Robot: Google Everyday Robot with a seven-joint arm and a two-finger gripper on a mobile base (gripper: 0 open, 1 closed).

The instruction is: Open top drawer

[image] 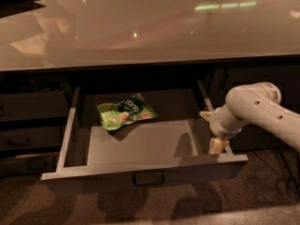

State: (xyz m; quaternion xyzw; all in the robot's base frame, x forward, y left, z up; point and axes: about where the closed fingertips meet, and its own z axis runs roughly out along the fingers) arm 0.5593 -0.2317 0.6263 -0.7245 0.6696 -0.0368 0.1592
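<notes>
The top drawer (140, 165) stands pulled far out from under the counter, its pale grey tray exposed and its small dark loop handle (148, 178) on the front panel. A green snack bag (125, 113) lies in the tray toward the back left. My gripper (215, 142) hangs at the end of the white arm (255, 109), just over the drawer's right side rail near the front right corner. It is apart from the handle.
A glossy beige countertop (150, 22) overhangs the drawer. Narrower closed drawers (33, 135) stack at the left, and a dark cabinet front (253, 78) lies behind the arm at the right. Speckled brown floor (150, 205) runs along the bottom.
</notes>
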